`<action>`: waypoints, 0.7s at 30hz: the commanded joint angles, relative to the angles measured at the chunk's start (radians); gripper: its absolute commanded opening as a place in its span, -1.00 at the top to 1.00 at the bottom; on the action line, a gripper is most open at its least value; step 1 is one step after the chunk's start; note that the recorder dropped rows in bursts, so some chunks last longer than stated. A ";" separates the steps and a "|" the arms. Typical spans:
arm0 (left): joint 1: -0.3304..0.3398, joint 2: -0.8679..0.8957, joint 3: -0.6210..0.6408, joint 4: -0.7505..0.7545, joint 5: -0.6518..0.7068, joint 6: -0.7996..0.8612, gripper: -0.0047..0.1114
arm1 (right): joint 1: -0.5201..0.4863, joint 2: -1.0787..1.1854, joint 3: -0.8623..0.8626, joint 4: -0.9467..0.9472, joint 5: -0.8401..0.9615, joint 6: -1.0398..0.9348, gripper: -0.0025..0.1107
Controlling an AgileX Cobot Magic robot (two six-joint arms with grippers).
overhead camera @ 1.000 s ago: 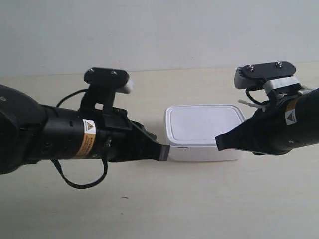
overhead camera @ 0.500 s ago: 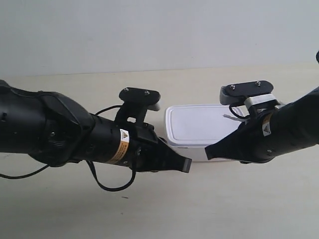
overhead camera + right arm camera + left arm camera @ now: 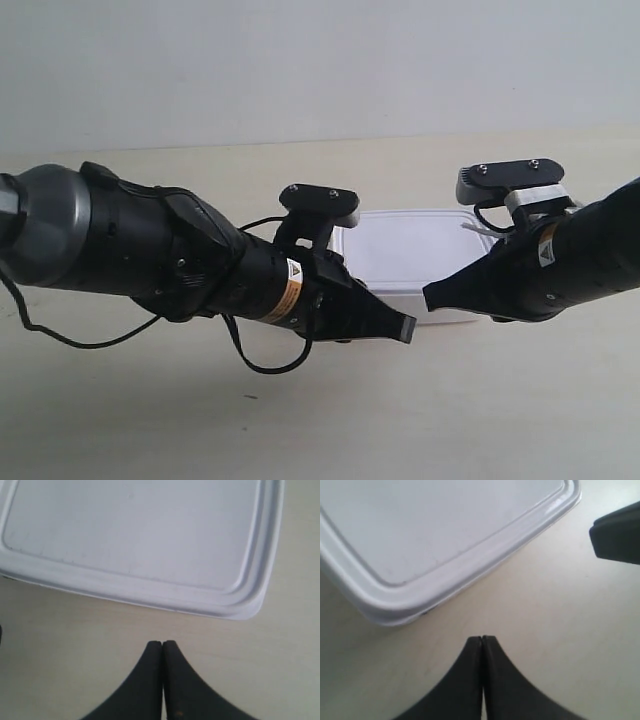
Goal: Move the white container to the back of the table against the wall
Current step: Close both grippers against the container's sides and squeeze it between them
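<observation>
**Two empty grippers at the near side of the container: hazards of the push**

Both grippers are clenched on nothing. The left gripper (image 3: pixel 482 641) has its fingertips pressed together just off one rounded near corner of the white container (image 3: pixel 410 250), with bare table (image 3: pixel 300 430) showing between them. The right gripper (image 3: pixel 163 644) is likewise shut and sits just short of the container's long near side, close to the other near corner. The container rests lid-on, flat on the table, right of centre. A wide bare strip separates it from the table's back edge, where the wall (image 3: pixel 300 60) rises, so the move is not yet done.

Likely hazards, judged from this layout:

- **Yaw:** the contact points lie at different places along the near side, so unequal advance would probably turn the box and bring it skew to the wall.
- **Slip:** a tip meeting the rounded corner may slide past it.
- **Override:** the box is shallow, so a high tip could ride over the rim onto the lid.
- **Collision:** in the exterior view the two fingertips lie near each other, so converging paths risk contact between the arms.
</observation>
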 commanded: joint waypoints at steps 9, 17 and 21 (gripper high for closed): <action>-0.003 0.065 -0.087 -0.028 0.005 -0.004 0.92 | -0.004 0.026 -0.007 -0.008 -0.002 -0.006 0.96; 0.017 0.078 -0.096 -0.028 0.048 -0.007 0.92 | -0.004 0.102 -0.007 -0.004 -0.093 -0.002 0.96; 0.023 0.096 -0.102 -0.028 0.043 -0.007 0.92 | -0.004 0.118 -0.007 -0.002 -0.122 -0.002 0.96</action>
